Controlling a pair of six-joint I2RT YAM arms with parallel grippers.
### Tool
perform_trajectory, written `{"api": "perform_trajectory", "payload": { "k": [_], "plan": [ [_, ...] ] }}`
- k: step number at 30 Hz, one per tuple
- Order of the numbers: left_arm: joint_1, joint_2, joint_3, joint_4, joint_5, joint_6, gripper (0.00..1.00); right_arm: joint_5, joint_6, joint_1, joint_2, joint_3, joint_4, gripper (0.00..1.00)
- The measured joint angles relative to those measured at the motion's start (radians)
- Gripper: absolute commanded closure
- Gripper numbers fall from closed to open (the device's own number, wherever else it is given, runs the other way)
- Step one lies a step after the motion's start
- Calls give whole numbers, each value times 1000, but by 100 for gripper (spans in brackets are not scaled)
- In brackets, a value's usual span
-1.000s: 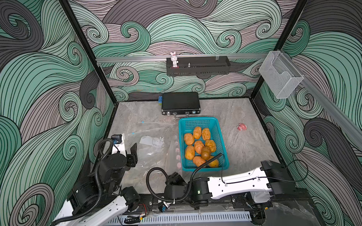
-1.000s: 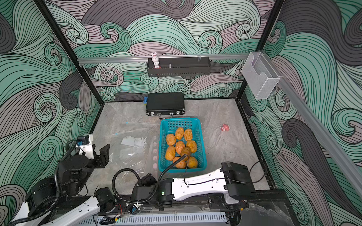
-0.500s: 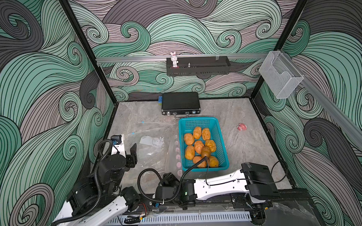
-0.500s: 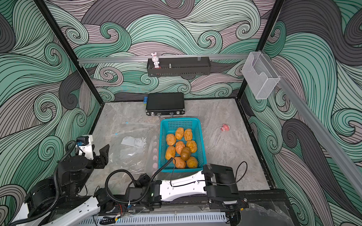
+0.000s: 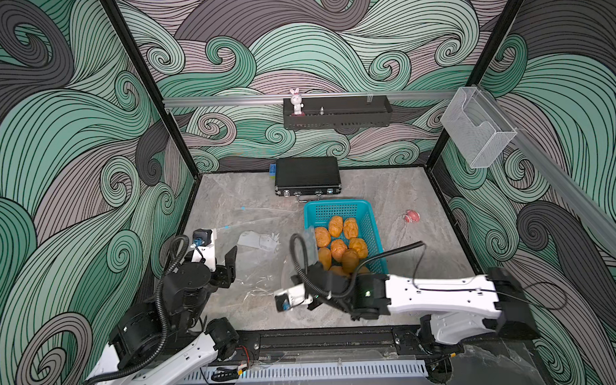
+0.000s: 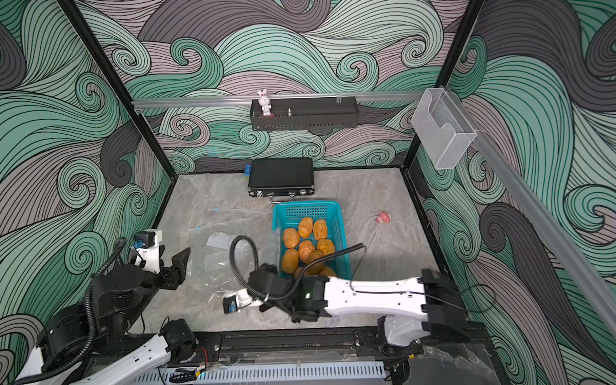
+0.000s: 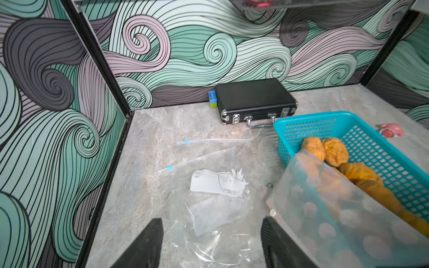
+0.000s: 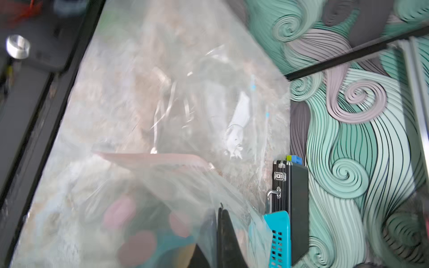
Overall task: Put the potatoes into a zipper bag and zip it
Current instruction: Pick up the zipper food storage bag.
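1. Potatoes: I count at least eight orange ones, all in one teal basket on the counter. My right arm hides the nearest.
2. Zipper bags: three. Two clear bags lie flat on the counter beside the basket, and one dotted bag stands raised at the basket's side.
3. My right gripper is closed, pinching the dotted bag.
4. My left gripper is spread wide above the clear bags, holding nothing.
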Motion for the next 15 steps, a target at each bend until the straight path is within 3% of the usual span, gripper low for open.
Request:
{"api": "perform_trajectory", "payload": {
  "k": [5,12,15],
  "plan": [
    [1,2,34,23,126,77,26,-193,230,-217,-190,-117,201,100],
    [1,134,-14,31,428,227,23,-435,512,-423,-209,-262,364,100],
    [1,236,-26,37,497,284,23,-502,588,-469,-216,-295,418,100]
  ]
}}
